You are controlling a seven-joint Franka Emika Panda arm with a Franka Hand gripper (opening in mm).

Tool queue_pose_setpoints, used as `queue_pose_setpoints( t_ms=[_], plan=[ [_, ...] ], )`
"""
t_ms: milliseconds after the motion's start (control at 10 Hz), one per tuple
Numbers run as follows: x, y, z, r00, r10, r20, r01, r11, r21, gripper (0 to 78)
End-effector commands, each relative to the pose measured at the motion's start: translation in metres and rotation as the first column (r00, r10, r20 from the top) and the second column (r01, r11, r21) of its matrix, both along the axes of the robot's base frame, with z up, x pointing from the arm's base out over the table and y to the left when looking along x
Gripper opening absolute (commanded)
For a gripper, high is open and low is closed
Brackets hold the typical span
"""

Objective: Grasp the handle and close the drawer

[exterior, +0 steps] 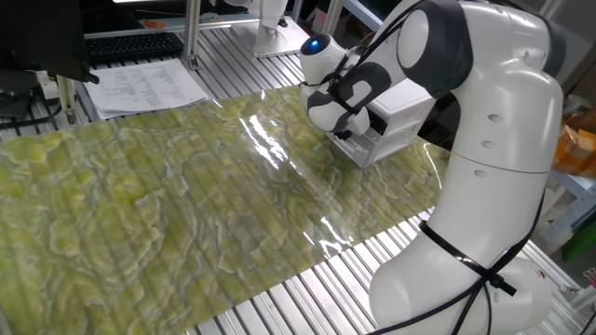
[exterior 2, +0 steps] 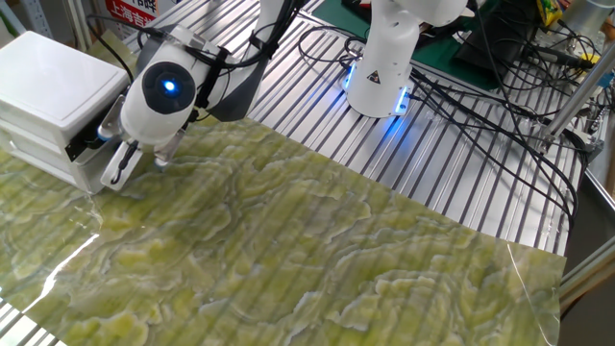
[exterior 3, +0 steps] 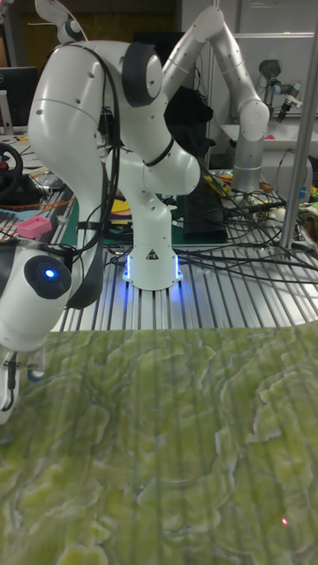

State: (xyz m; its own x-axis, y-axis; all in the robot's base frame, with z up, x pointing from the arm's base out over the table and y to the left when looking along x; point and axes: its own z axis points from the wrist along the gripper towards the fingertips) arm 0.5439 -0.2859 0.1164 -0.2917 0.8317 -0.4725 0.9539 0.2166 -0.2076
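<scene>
The white two-tier cabinet [exterior: 402,100] [exterior 2: 48,79] stands at the edge of the green patterned mat. Its lower white drawer [exterior: 366,150] [exterior 2: 81,174] stands a little forward of the white upper tier. My gripper [exterior: 342,133] [exterior 2: 137,165] [exterior 3: 18,384] is pressed up against the drawer front, its two white fingers [exterior 2: 116,167] closed on something. The handle is partly hidden behind the gripper, but the fingers most likely hold it.
The green-yellow mat [exterior: 186,205] covers the slatted metal table. Papers [exterior: 144,86] and a keyboard [exterior: 130,44] lie at the far corner. My white base [exterior 2: 384,67] and a tangle of black cables [exterior 2: 480,91] sit behind the mat. A second arm [exterior 3: 238,79] stands farther back.
</scene>
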Motion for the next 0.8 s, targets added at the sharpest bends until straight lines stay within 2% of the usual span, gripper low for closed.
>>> queue_pose_setpoints(
  t_ms=[100,500,800],
  plan=[
    [-0.0015,-0.0006,-0.0012,1.0,0.015,-0.019,-0.015,1.0,-0.007,1.5],
    [-0.0014,-0.0003,-0.0012,0.999,0.028,-0.027,-0.029,1.0,-0.002,1.5],
    [-0.0013,-0.0008,-0.0011,0.996,0.056,-0.066,-0.056,0.998,0.001,1.5]
  ],
)
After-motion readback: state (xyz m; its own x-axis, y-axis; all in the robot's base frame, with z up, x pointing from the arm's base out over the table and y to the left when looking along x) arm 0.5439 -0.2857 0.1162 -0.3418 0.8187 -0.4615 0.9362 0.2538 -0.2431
